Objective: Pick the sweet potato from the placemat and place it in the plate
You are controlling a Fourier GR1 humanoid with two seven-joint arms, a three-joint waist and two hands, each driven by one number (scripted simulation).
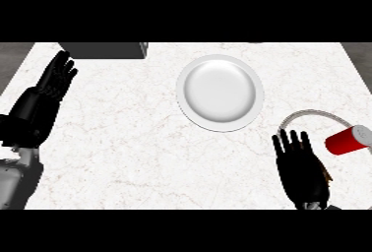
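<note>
While the white plate (219, 92) lies bare mid-surface, the right hand (299, 165) is held flat near the right edge, fingers straight, beside a red can (349, 140); the sweet potato cannot be made out.

**Colours on the worktop**

The worktop (131, 142) is white marble with faint grey veining. The plate (219, 92) is plain glossy white. A red can (349, 140) has a light grey lid. Both hands, left (54, 81) and right (299, 162), are black. A box (105, 49) is dark grey.
</note>
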